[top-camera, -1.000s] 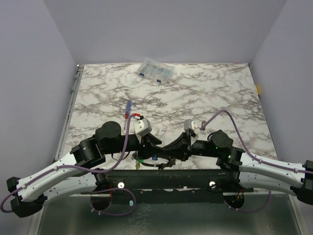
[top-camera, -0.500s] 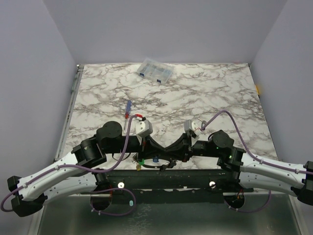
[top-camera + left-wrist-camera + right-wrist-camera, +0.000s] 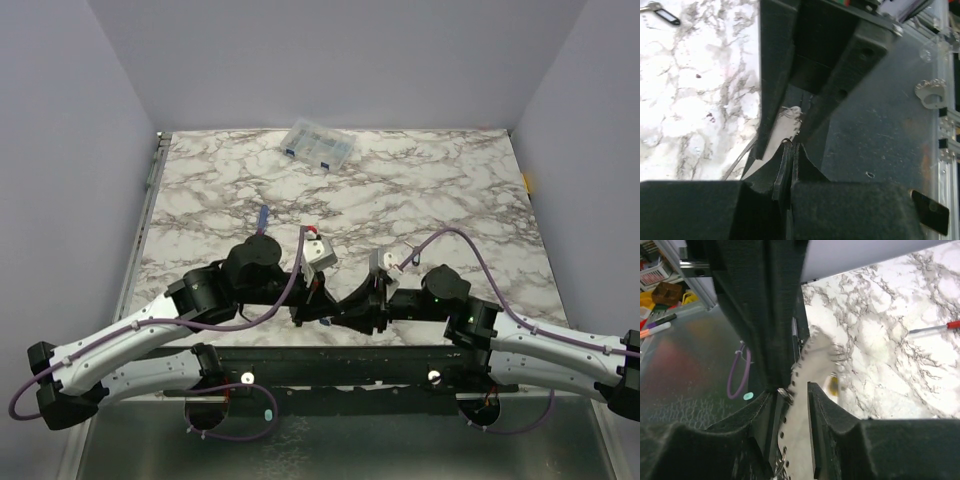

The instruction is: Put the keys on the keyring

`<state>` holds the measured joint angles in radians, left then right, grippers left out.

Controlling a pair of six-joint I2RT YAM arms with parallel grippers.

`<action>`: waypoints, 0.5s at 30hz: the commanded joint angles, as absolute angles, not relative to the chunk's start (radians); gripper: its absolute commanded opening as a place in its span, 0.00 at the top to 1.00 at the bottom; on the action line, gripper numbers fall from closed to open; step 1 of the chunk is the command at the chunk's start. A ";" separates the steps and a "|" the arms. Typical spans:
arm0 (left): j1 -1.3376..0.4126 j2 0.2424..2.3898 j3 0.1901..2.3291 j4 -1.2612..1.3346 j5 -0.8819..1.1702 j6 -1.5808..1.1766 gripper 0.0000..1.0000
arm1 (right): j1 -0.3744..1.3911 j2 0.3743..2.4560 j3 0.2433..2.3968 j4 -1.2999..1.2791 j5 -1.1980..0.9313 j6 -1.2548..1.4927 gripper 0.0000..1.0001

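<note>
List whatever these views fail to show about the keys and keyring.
Top view: keys and keyring, covered by both arms.
Left wrist: what the shut left gripper pinches, hidden between its fingers.
Right wrist: pale toothed shape at the right gripper, blurred; screwdriver cut off at the right edge.

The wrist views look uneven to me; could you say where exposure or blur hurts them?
Left wrist: the marble blown out white, its own fingers nearly black. Right wrist: a pale toothed shape between the fingers is smeared by blur.
</note>
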<state>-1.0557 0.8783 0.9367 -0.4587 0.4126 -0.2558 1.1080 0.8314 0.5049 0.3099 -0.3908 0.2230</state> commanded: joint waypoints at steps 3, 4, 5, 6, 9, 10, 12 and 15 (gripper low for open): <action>-1.057 0.967 1.028 -0.509 0.312 -0.286 1.00 | 1.126 0.833 0.557 0.413 -0.430 0.175 0.54; -1.057 0.976 1.038 -0.515 0.308 -0.292 1.00 | 1.126 0.840 0.560 0.406 -0.432 0.166 0.50; -1.057 0.986 1.050 -0.524 0.305 -0.296 1.00 | 1.126 0.843 0.562 0.400 -0.435 0.158 0.46; -1.057 0.996 1.065 -0.533 0.302 -0.299 1.00 | 1.126 0.849 0.565 0.390 -0.439 0.149 0.42; -1.057 1.016 1.094 -0.563 0.297 -0.302 1.00 | 1.126 0.858 0.577 0.351 -0.441 0.121 0.34; -1.057 1.020 1.102 -0.577 0.292 -0.300 1.00 | 1.127 0.859 0.583 0.330 -0.438 0.107 0.32; -1.057 1.027 1.120 -0.599 0.283 -0.295 1.00 | 1.126 0.850 0.590 0.287 -0.421 0.085 0.28; -1.056 1.044 1.146 -0.633 0.268 -0.286 1.00 | 1.126 0.830 0.598 0.218 -0.363 0.055 0.22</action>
<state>-1.0588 1.0306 1.0851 -0.5846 0.3214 -0.2916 1.1183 0.8574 0.5579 0.2977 -0.4007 0.1184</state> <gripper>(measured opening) 0.018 0.749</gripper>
